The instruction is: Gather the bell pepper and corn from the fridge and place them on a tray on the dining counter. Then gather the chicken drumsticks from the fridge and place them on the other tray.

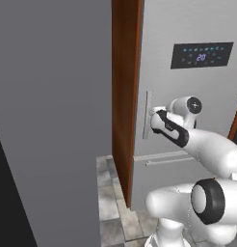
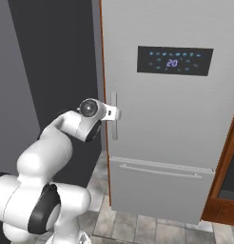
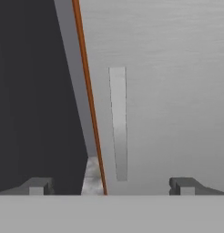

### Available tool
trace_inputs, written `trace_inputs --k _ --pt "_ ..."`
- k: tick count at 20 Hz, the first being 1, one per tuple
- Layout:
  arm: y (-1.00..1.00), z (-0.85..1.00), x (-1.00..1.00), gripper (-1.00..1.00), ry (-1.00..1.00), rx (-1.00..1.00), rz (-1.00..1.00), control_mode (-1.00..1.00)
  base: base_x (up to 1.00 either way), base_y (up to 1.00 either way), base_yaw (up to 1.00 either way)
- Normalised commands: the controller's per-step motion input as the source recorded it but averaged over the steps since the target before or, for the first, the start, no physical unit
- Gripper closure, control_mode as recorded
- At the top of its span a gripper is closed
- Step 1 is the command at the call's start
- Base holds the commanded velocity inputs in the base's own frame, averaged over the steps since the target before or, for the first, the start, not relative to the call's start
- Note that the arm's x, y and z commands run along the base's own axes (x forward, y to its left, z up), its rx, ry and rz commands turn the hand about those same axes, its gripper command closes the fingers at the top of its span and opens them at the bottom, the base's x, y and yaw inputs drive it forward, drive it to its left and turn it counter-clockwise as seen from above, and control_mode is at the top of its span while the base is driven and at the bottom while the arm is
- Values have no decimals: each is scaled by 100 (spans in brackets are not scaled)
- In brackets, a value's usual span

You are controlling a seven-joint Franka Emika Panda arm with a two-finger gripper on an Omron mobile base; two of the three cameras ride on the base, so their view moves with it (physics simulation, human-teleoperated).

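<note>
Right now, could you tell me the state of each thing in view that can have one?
fridge: upper door shut, lower drawer shut.
control panel: lit, showing 20.
door handle: upright, not gripped, lined up between the fingertips.
gripper: open, holding nothing, close in front of the handle.

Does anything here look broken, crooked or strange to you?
Nothing stands out. The fridge is shut, its vertical handle straight, its display lit. The open hand faces the handle.

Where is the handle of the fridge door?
The upright door handle sits on the left edge of the closed fridge, below its black control panel. The open gripper is right at it.
</note>
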Motion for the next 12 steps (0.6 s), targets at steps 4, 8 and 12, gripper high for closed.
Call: trace_inputs --k 4,8,12 --pt "-1 -4 61 -100 0 0 0 -100 0 0 0" --pt "0 -8 63 -100 0 0 0 -100 0 0 0" --pt "0 -12 63 -100 1 0 0 -100 0 0 0"
